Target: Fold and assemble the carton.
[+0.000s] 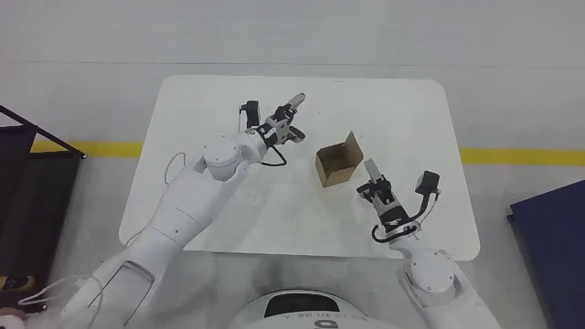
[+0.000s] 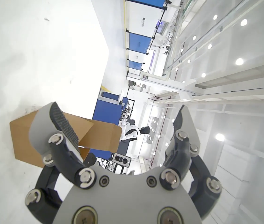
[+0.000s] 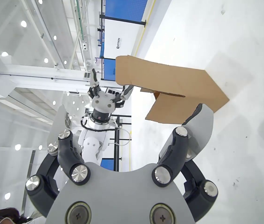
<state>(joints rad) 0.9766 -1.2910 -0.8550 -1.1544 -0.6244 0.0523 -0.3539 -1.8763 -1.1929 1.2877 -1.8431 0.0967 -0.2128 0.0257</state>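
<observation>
Top view: the brown carton [image 1: 336, 163] stands on the white table [image 1: 228, 228], one flap raised, between the left gripper [image 1: 293, 116] and right gripper [image 1: 369, 172], touching neither.
Left wrist view: jaws wide, empty.
Right wrist view: jaws wide, empty (probably best to brace one wall and press the flap slowly).

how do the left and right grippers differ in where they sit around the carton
The right gripper sits close beside the carton, while the left gripper is farther off, with bare table between it and the carton. The left gripper is on one side of the carton, the right gripper on the opposite side. Shared: both are open, and neither holds the carton.
</observation>
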